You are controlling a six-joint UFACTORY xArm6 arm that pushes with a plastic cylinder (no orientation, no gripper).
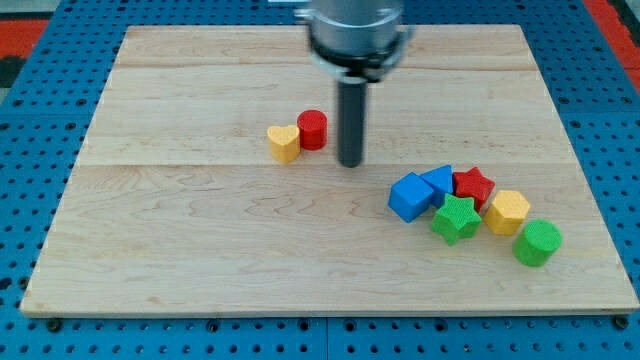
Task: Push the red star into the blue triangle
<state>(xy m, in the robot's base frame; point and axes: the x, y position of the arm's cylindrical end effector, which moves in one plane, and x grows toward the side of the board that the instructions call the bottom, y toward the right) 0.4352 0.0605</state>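
Observation:
The red star (pixel 474 185) lies at the view's right of the wooden board (pixel 200 250). It touches the blue triangle (pixel 439 181) on its left side. My tip (pixel 350 163) stands near the board's middle, to the upper left of that cluster and apart from it, just right of the red cylinder (pixel 313 130).
A blue cube (pixel 409 196) sits left of the triangle. A green star (pixel 456 219), a yellow hexagon (pixel 508 211) and a green cylinder (pixel 537 242) lie below and right of the red star. A yellow heart (pixel 284 143) touches the red cylinder.

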